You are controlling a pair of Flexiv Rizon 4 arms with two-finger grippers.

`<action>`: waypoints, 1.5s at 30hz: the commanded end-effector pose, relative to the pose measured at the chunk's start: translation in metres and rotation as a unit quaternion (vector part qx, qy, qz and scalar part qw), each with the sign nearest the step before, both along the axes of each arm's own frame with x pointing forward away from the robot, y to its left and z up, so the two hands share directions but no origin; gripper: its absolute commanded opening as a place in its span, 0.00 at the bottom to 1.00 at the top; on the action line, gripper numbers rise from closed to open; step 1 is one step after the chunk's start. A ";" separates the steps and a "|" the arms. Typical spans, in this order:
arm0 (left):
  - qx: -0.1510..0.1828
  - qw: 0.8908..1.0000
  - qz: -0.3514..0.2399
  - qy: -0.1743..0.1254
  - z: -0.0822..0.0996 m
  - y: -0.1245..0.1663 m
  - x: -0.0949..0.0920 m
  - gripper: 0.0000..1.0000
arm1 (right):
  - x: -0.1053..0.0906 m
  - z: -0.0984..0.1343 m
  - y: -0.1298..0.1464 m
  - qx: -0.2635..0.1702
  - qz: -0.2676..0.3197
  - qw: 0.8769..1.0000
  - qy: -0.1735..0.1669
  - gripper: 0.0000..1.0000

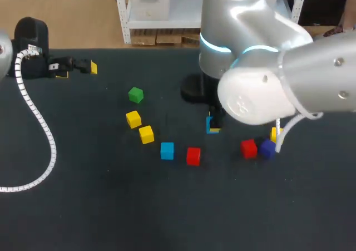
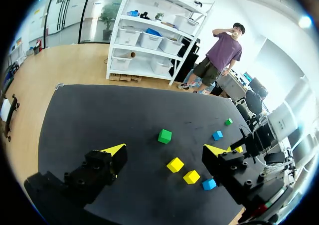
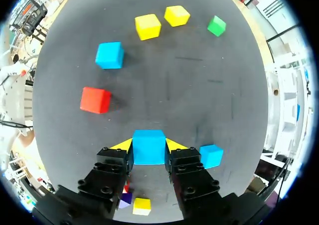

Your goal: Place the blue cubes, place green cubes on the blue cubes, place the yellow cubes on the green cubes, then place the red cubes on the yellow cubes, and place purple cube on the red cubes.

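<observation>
A robotics lab: robot arm [image 1: 267, 78] over a black worktable [image 1: 111, 206].

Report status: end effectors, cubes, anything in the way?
Right end effector shut on blue cube. Left end effector open, empty. Second blue cube beside held one.

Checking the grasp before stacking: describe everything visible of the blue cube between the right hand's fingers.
The blue cube is a plain, matte, light blue block with crisp edges, perhaps plastic or foam. It sits square between the right hand's yellow-tipped fingers, which press two opposite sides. It hangs above the dark table. Nothing else touches it.
</observation>
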State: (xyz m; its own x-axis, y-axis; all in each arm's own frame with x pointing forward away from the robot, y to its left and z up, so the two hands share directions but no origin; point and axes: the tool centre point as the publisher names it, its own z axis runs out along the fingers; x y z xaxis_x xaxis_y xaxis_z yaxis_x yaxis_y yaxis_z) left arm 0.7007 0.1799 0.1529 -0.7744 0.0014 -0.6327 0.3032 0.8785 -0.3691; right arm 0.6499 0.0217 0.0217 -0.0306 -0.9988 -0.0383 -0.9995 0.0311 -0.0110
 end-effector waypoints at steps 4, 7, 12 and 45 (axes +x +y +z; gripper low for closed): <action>-0.006 1.000 -0.005 -0.004 -0.002 0.003 -0.001 1.00 | 0.025 -0.004 -0.002 -0.002 -0.008 0.999 0.052 0.00; -0.006 1.000 -0.005 -0.004 -0.002 0.003 -0.001 1.00 | 0.031 -0.006 -0.004 -0.001 -0.008 0.998 0.056 0.00; -0.006 1.000 -0.005 -0.004 -0.002 0.003 -0.001 1.00 | 0.043 -0.008 -0.003 0.000 -0.006 0.998 0.056 0.00; -0.006 1.000 -0.005 -0.004 -0.002 0.003 -0.001 1.00 | 0.090 -0.019 -0.005 -0.002 -0.022 0.999 0.048 0.01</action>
